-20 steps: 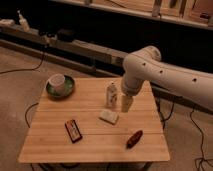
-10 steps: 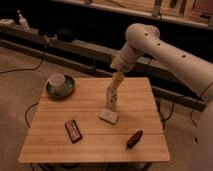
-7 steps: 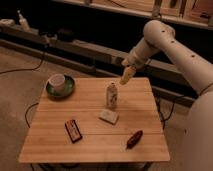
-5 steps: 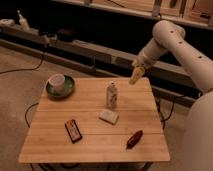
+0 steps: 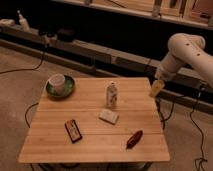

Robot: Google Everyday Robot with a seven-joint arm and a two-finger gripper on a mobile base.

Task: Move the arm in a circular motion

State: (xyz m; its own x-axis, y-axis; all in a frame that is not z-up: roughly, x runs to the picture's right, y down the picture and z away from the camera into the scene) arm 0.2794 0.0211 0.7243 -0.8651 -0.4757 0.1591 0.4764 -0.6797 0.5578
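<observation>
Camera view: the white arm [image 5: 186, 50] comes in from the right edge, bends at a rounded joint high on the right and slopes down and to the left. At its end the pale, tapered gripper [image 5: 156, 89] hangs just beside the right edge of the table [image 5: 95, 147], near the far right corner, holding nothing that can be seen; whether it is open or closed cannot be told. On the wooden table, a white cup [image 5: 57, 82] sits on a green plate [image 5: 68, 91] at the far left corner. A small bottle [image 5: 112, 94] stands upright near the middle, well apart from the gripper. Just in front of the bottle lies a pale block [image 5: 108, 116]. A dark bar [image 5: 73, 130] lies toward the near left, and a reddish-brown thing [image 5: 134, 139] toward the near right. Cables [image 5: 196, 125] trail over the floor, and a dark bench [image 5: 100, 47] runs behind the table
</observation>
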